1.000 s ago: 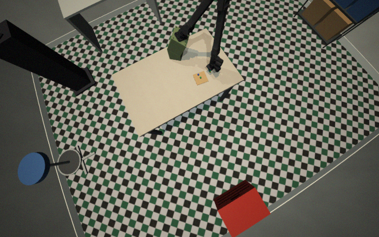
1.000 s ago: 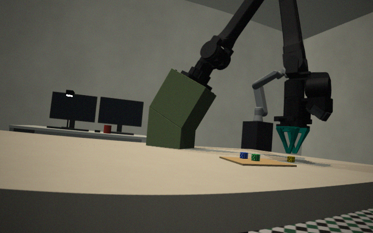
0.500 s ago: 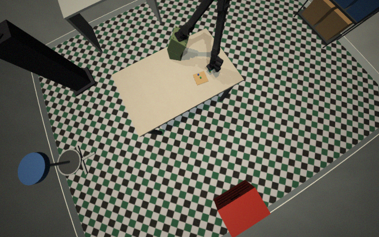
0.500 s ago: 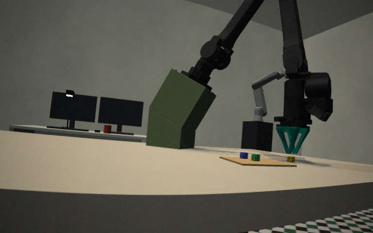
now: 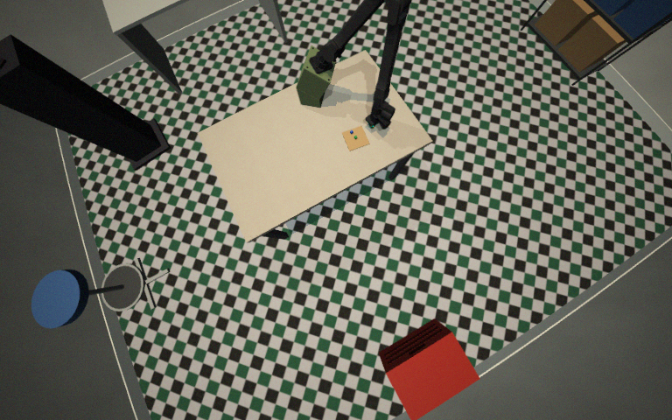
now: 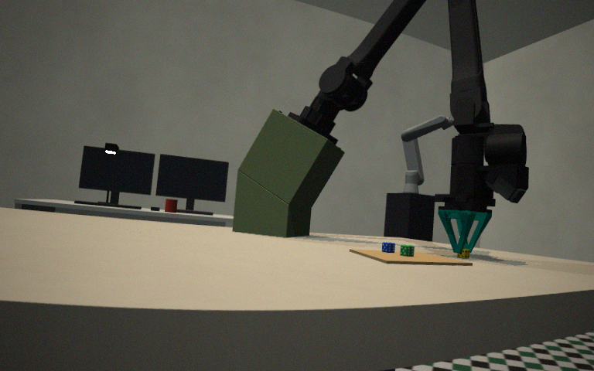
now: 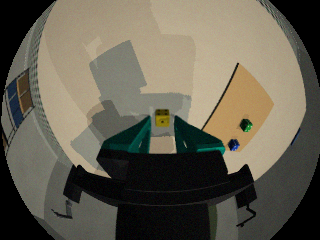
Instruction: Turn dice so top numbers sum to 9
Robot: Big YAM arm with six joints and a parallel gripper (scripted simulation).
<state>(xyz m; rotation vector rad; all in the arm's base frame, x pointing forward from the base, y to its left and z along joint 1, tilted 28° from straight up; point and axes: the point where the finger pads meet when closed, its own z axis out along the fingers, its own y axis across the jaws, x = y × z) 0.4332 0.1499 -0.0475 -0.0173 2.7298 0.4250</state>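
Exterior view: the partly open hand (image 5: 371, 123) (image 6: 462, 253) (image 7: 162, 120) meets a yellow die (image 6: 464, 253) (image 7: 162, 118) beyond the mat (image 5: 357, 143) (image 6: 420, 259) (image 7: 245, 95); green box (image 5: 312, 84) (image 6: 273, 175) stands at worktop's (image 5: 282, 158) (image 6: 175, 270) (image 7: 215, 30) far edge.

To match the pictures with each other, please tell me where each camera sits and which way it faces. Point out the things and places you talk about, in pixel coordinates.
Top: high above the table (image 5: 277, 163), looking steeply down; the arm (image 5: 389, 54) shows.
Exterior: low beside the table (image 6: 175, 270), looking across it; arm (image 6: 466, 52) and gripper (image 6: 459, 252) show.
Wrist: by the gripper (image 7: 162, 120), facing its fingertips; both fingers show.
Exterior and wrist share the yellow die (image 6: 465, 253) (image 7: 162, 118).
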